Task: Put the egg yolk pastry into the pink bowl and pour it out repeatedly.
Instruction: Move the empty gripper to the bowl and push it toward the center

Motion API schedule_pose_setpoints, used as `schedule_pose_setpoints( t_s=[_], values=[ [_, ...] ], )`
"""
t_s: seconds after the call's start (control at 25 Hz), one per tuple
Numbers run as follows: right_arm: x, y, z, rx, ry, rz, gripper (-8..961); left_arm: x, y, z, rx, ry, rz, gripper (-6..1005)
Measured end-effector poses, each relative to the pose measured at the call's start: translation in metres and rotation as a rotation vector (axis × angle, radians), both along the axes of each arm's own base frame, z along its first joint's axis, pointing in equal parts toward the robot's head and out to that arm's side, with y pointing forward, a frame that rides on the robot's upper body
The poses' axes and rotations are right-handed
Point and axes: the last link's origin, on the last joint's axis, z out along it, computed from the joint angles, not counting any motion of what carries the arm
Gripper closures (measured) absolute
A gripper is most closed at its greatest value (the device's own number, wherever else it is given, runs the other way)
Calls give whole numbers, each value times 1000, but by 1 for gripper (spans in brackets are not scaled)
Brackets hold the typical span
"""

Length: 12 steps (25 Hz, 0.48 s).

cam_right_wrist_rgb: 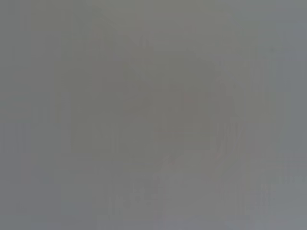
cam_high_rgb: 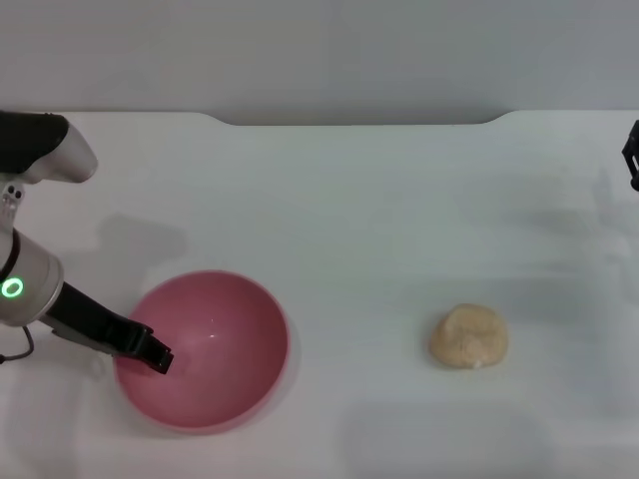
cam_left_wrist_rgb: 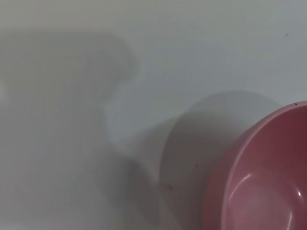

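Note:
The pink bowl stands upright on the white table at the front left, with nothing in it. My left gripper reaches in from the left and is open at the bowl's left rim, its dark tip lying over the rim and inside the bowl. In the left wrist view, part of the pink bowl shows with its shadow on the table. The egg yolk pastry, a pale tan lumpy ball, lies on the table well to the right of the bowl, touching nothing. Only a dark sliver of my right gripper shows at the far right edge.
The white table ends at its back edge near the top of the head view, with a grey wall behind. The right wrist view is a plain grey blur showing nothing.

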Motion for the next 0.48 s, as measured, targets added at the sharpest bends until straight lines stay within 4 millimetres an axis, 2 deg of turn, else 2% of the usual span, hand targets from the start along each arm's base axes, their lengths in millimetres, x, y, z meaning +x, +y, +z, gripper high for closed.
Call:
schedule_pose_setpoints(
  t_s=[0.08,0.48],
  values=[
    [1,-1,0,0,0,-2,351,2,0,-1,-2,-4,-2,503],
    [2,-1,2,4,-4,-3,351,5,1,-3,-2,-31,-5,740]
  ],
)
